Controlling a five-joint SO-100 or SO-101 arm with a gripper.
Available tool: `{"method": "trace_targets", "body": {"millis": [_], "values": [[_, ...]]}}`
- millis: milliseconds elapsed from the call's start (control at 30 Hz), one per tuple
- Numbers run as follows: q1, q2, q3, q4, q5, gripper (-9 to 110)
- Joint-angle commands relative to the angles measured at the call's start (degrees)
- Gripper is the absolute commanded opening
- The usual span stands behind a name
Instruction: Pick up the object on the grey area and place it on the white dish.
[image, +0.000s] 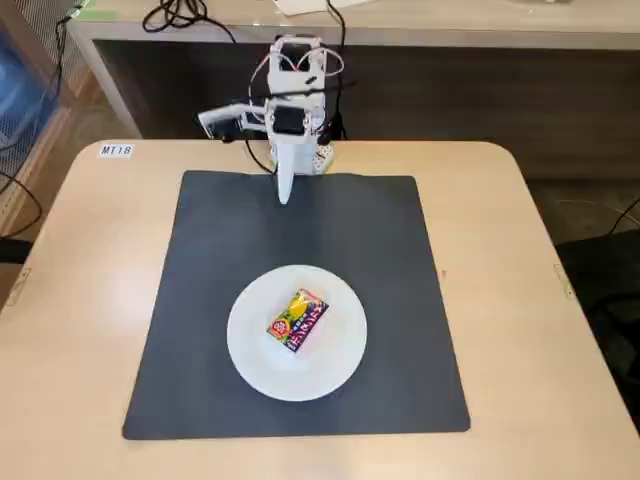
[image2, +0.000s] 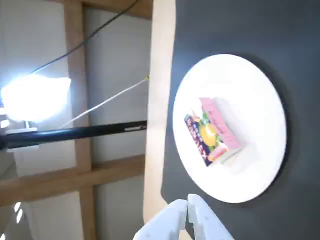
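Observation:
The small red-orange box with a yellow picture (image: 298, 319) lies flat on the round white dish (image: 250, 345), which sits on the dark grey mat (image: 200, 290) toward its front. In the wrist view the box (image2: 212, 132) also lies on the dish (image2: 260, 100). My gripper (image: 284, 190) is folded back at the mat's far edge, well away from the dish, tilted well away from straight down. In the wrist view its white fingertips (image2: 189, 207) meet at the bottom edge, shut and empty.
The mat lies on a beige tabletop (image: 90, 260) with bare margins on all sides. The arm's base (image: 297, 90) stands at the table's back edge with cables behind it. A label (image: 116, 151) is stuck at the back left corner.

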Motion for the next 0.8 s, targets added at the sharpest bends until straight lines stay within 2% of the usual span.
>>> {"method": "trace_targets", "body": {"millis": [0,367,767], "values": [[0.4,6.6,4.8,-0.3,0.0,0],[0.1,21.2,20.6,2.4,0.1,0],[-1.5,21.8,30.4,0.1,-1.1,0]]}}
